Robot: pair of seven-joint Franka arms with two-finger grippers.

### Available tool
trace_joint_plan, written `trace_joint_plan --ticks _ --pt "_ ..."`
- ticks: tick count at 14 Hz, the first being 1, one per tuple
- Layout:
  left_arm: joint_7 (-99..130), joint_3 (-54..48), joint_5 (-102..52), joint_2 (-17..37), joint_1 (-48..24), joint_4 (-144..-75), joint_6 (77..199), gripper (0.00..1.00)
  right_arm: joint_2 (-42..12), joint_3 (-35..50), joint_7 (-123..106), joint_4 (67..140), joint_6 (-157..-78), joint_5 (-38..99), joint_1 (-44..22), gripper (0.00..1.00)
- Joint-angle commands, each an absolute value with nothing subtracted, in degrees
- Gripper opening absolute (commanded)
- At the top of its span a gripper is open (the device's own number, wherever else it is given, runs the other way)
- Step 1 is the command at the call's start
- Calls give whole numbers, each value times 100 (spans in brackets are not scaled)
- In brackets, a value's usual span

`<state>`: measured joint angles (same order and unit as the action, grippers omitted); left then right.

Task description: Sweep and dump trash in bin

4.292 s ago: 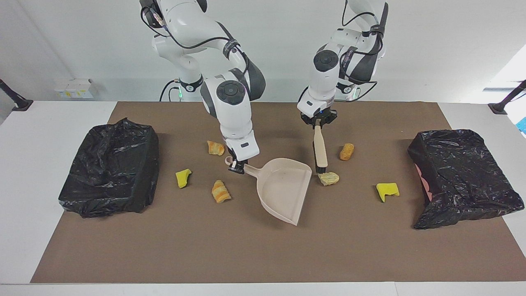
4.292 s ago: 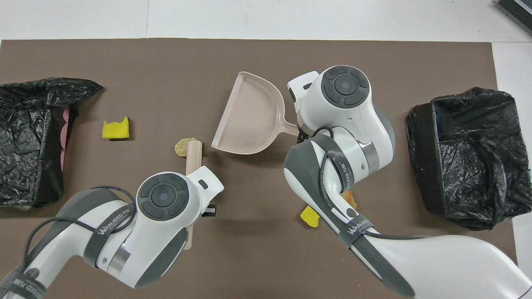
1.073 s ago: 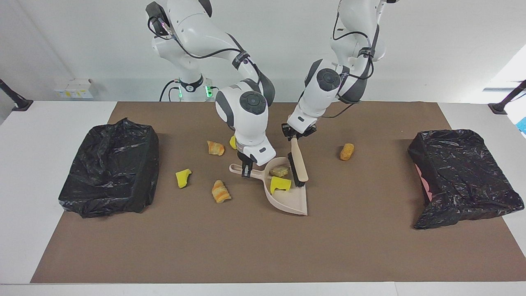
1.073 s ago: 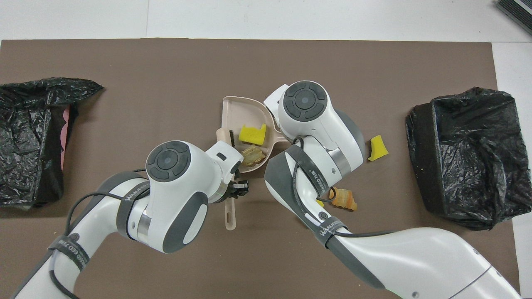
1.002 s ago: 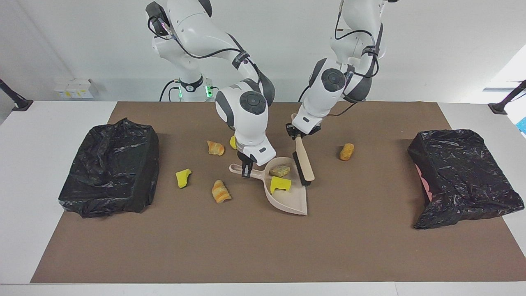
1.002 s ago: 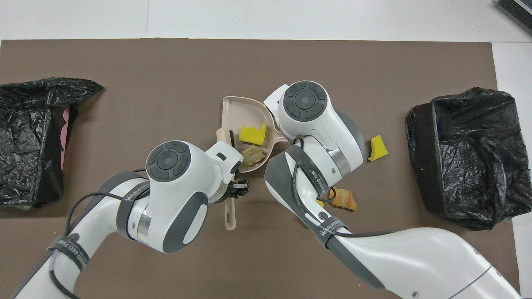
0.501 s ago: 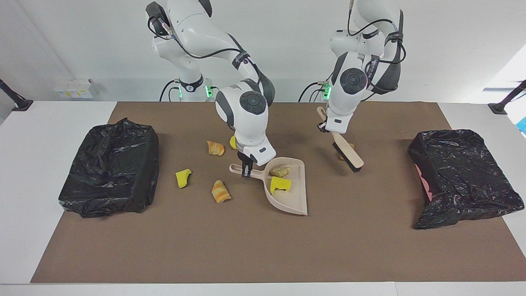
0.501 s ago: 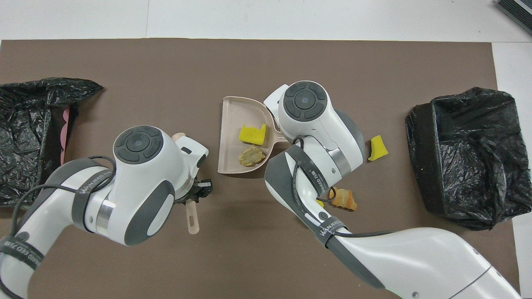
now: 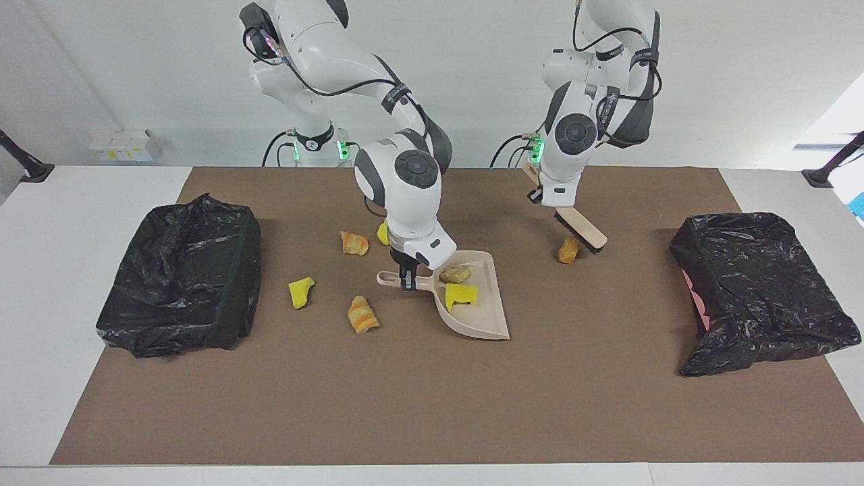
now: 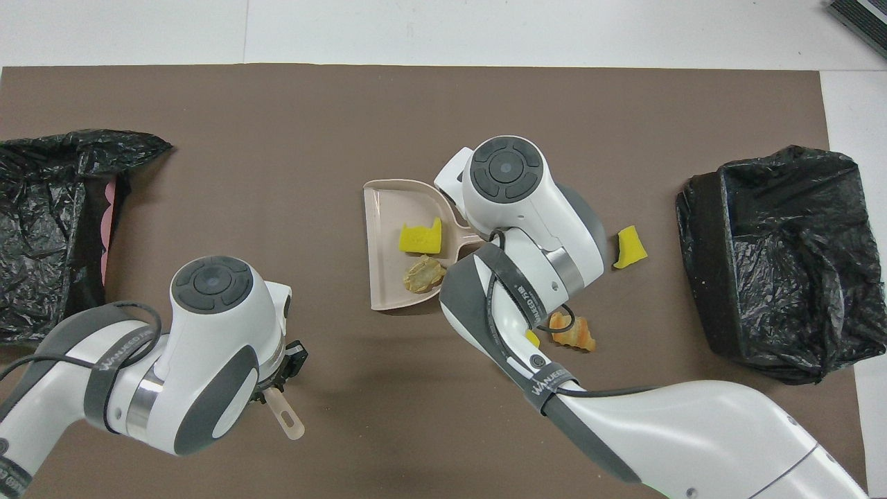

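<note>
White wall, white table (image 9: 40, 270), brown mat (image 9: 432, 405), two black-bagged bins (image 9: 179, 277).

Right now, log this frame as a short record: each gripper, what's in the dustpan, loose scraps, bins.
right gripper: shut on the dustpan handle
left gripper: shut on the brush, raised over an orange-tan scrap
in dustpan: one yellow scrap, one tan scrap
loose scraps: five show on the brown mat, one partly hidden by the right arm
bins: two black-bagged bins, one at each end of the mat, nothing dumped yet
</note>
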<state>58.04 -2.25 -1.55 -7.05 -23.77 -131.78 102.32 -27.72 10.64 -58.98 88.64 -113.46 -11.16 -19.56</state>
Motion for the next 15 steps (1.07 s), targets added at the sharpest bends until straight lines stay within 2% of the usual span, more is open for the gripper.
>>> trace_joint_plan --ticks 1,6,10,12,15 --pt "5801 -220 -62 -1020 -2391 -13720 11080 0 -2663 1178 -6091 8938 -11232 -1081 -1942 0" --pt "4775 -229 -903 -634 -2417 -13449 12189 0 -2654 1178 -6126 8938 -11206 -1142 -1951 0" --pt "4685 -246 -1081 61 -2417 -12123 11639 0 -2672 1169 -6196 8921 -11215 -1143 -1907 0" --pt "4632 -211 -1072 -17 -2329 -11980 11330 0 -2663 1169 -6188 8930 -11215 -1143 -1899 0" --pt "3923 -185 -1046 -149 -2032 -12163 11022 0 -2681 1169 -6117 8947 -11329 -1116 -1863 0"
